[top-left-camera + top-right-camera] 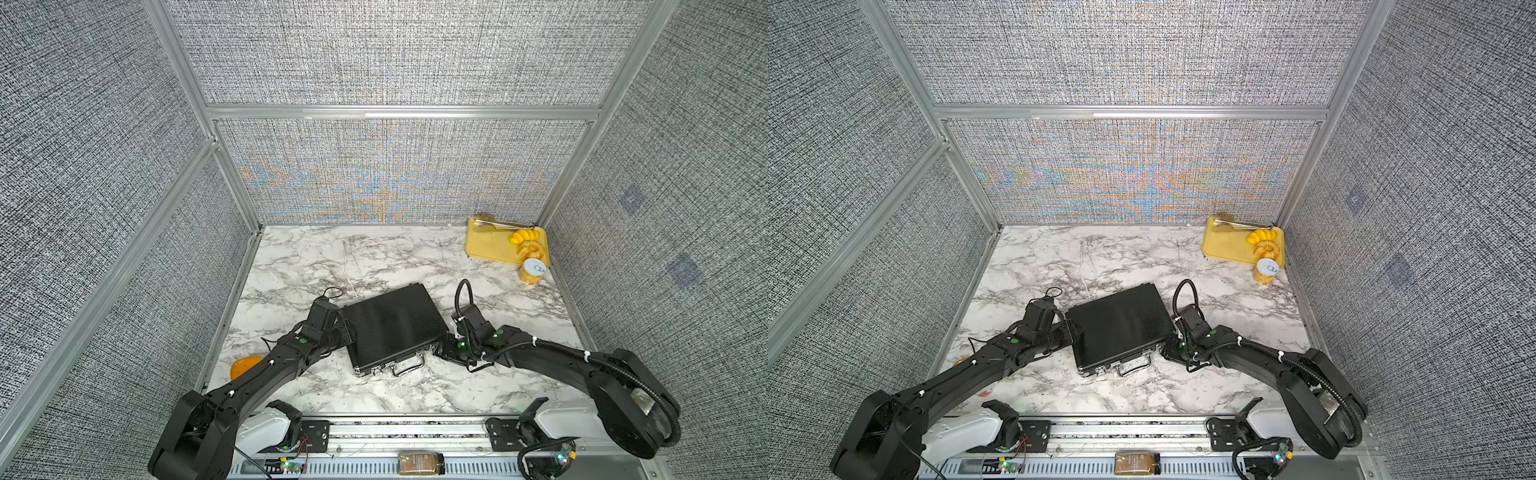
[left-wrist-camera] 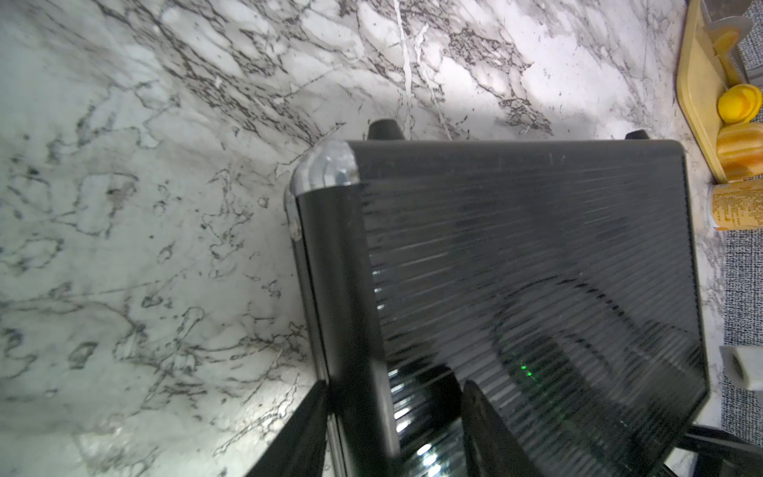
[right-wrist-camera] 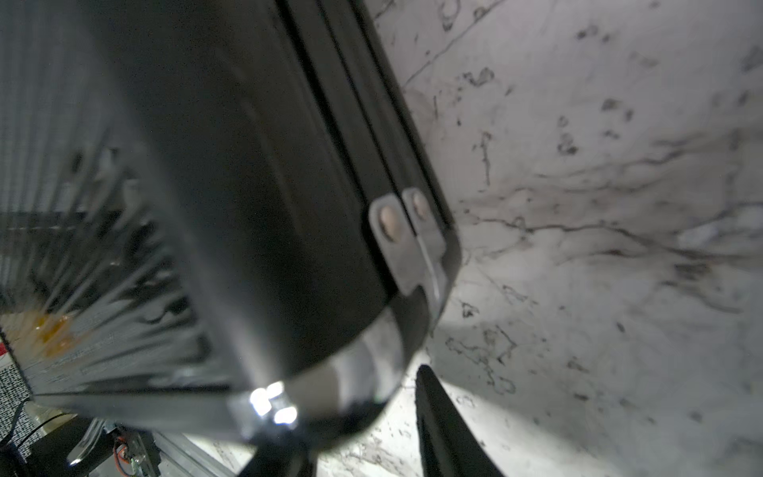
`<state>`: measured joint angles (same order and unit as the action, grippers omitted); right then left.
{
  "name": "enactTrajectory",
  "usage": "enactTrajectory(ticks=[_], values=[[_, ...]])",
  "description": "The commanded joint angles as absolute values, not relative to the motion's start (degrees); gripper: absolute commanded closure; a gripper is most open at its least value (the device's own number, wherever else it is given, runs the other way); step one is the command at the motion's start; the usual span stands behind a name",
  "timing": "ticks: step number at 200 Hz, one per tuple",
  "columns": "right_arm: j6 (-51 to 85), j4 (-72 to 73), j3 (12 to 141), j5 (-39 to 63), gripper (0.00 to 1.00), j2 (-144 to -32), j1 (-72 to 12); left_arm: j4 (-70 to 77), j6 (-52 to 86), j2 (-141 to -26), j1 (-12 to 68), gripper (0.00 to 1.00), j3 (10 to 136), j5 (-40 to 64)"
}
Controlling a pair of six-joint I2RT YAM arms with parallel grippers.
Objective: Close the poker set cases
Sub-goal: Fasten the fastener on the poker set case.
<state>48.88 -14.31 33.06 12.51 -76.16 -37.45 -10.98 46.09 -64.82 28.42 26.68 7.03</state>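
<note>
Closest to the arm bases is the front edge of the poker set case [image 1: 390, 322], where the handle [image 1: 409, 365] and latches [image 1: 377, 370] face the robot. Whether those latches are snapped down is too small to tell.

The case lies flat on the table [image 1: 374, 257] with its lid down. Its long axis runs across from left to right, skewed so that the left front corner comes nearest.

The left fingers [image 2: 487, 425] straddle the left short side, one over the ribbed lid and one beside the wall. The right fingers [image 3: 446, 433] bracket the right front corner. Both pairs are partly spread around the case, but whether they clamp it or merely flank it I cannot tell.

Only latching seems to be left, and it turns on that front edge. The right arm is just beside it, while the left sits farther back along the side. The yellow tray [image 1: 486, 245] is well apart in the far right corner.
</note>
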Motion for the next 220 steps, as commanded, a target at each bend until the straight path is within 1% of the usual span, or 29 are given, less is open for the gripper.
enactTrajectory(ticks=[1,27,72,78,106,129,173,220], values=[[50.23,-14.95,33.05,11.05,0.6,-75.5,-37.61,-24.93,44.45,-65.35,28.88,0.49,25.55,12.5],[51.67,-17.3,32.44,10.46,0.6,-73.07,-37.78,-24.44,44.25,-65.71,28.85,0.49,25.83,12.62],[58.16,-16.04,29.04,9.68,0.61,-64.99,-39.89,-24.88,43.68,-65.13,28.9,0.49,26.41,12.43],[60.27,-15.57,28.7,9.43,0.63,-64.08,-40.27,-25.09,43.61,-65.06,28.87,0.49,26.37,12.42],[65.28,-10.69,26.38,8.31,0.8,-61.71,-41.87,-25.37,43.51,-64.4,28.83,0.49,25.78,12.53],[67.83,-7.24,24.84,7.29,0.86,-61.91,-42.36,-25.76,43.42,-63.97,28.83,0.49,25.36,12.48],[70.7,-2.07,22.78,5.55,0.88,-62.89,-42.36,-26.3,43.67,-63.08,28.84,0.48,25.05,12.4],[71.89,2.92,22.06,6.25,0.88,-66.55,-42.36,-26.52,43.86,-62.9,28.87,0.48,24.96,12.48]])
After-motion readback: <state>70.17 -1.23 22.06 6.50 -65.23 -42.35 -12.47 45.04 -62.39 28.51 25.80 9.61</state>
